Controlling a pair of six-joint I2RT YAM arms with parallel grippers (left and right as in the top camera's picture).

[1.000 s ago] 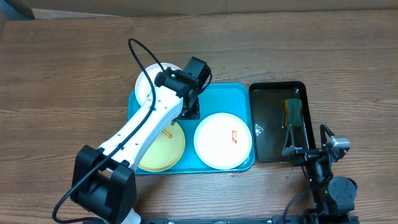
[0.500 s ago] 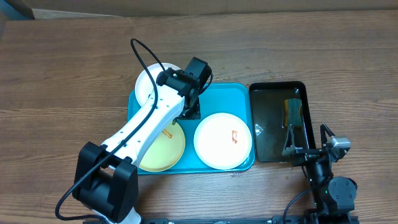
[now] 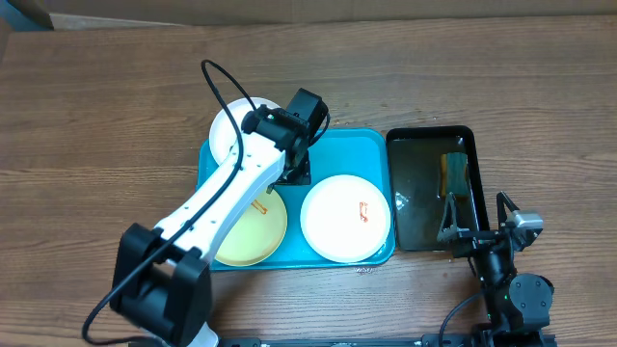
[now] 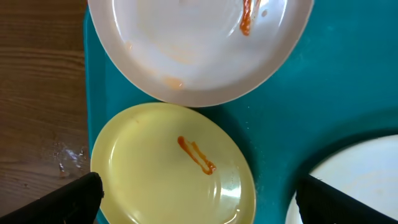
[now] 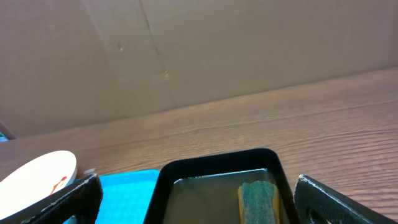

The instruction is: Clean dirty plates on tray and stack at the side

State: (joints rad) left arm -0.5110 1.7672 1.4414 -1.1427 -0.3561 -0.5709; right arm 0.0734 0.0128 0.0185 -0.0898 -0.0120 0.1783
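Note:
The turquoise tray (image 3: 333, 149) holds three dirty plates: a white one (image 3: 229, 130) at the back left, a pale yellow one (image 3: 253, 231) at the front left, and a white one (image 3: 342, 220) at the right. Each has a red-orange smear. My left gripper (image 3: 295, 172) is open and empty, hovering over the tray between the plates. In the left wrist view the gripper (image 4: 199, 208) is above the yellow plate (image 4: 168, 168), with the white plate (image 4: 186, 50) beyond. My right gripper (image 3: 451, 226) is open and empty at the black basin's front edge.
A black basin (image 3: 400, 154) of water stands right of the tray, with a green-and-yellow sponge (image 3: 451, 173) in it. The right wrist view shows the basin (image 5: 186, 171), the sponge (image 5: 257, 200), the tray (image 5: 124, 186) and a cardboard wall behind the table.

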